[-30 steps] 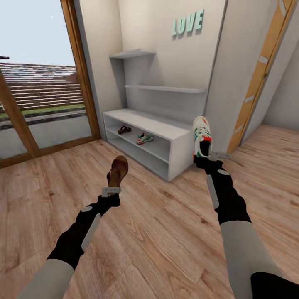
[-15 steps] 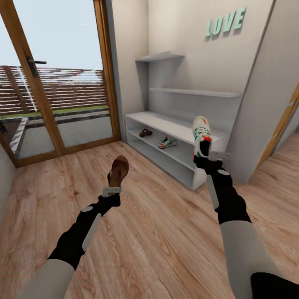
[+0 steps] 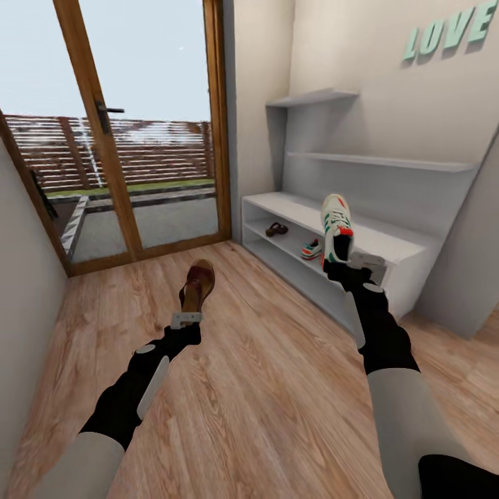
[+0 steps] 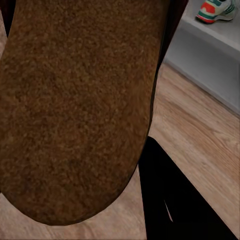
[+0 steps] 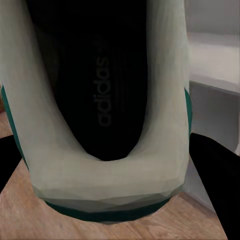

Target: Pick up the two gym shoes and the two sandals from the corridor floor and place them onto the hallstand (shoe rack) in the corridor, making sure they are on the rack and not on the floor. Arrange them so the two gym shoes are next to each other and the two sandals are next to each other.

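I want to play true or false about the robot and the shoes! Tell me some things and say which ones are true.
1. The left gripper holds a brown sandal. True.
2. The right gripper holds nothing. False: it holds a white sneaker, toe pointing up.
3. Another sandal and another sneaker sit on the lower level of the shoe rack. True.
4. The top of the rack's bench is full of shoes. False: both shoes there are on the lower level.
5. The word on the wall is HOME. False: the green letters read LOVE.
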### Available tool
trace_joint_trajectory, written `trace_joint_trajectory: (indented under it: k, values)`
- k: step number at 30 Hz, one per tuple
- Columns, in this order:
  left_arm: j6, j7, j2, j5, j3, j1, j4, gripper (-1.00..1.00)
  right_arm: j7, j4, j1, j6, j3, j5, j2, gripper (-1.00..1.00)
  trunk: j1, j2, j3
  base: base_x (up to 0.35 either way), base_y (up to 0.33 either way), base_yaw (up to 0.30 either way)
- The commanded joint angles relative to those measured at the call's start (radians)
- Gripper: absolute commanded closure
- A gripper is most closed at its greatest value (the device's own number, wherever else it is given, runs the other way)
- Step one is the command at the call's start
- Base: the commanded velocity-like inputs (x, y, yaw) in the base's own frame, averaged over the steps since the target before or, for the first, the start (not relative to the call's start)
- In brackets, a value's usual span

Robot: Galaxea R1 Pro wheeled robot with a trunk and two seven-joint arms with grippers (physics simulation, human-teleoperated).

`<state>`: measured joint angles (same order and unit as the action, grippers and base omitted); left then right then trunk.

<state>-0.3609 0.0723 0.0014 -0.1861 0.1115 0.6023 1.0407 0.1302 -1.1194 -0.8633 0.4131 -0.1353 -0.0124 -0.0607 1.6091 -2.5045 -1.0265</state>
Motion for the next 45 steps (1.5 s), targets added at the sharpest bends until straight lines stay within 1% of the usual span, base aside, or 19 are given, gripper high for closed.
trace_joint_trajectory:
  k: [1, 11, 45]
  values:
    - [-0.006, 0.001, 0.0, -0.003, 0.0, 0.001, 0.001, 1.0, 0.002, -0.002, 0.0, 0.006, -0.001, -0.001, -0.001, 1.0, 0.0, 0.0, 0.0, 0.286, 0.156, 0.231]
    - [-0.006, 0.001, 0.0, -0.004, 0.0, 0.001, 0.0, 1.0, 0.002, -0.002, -0.001, 0.006, -0.001, -0.002, -0.001, 1.0, 0.0, 0.0, 0.009, 0.297, 0.127, 0.197]
    - [-0.006, 0.001, 0.0, -0.004, 0.002, 0.001, -0.001, 1.0, -0.001, 0.007, 0.0, 0.006, 0.0, -0.008, -0.001, 1.0, 0.0, 0.0, 0.01, 0.332, 0.098, 0.004]
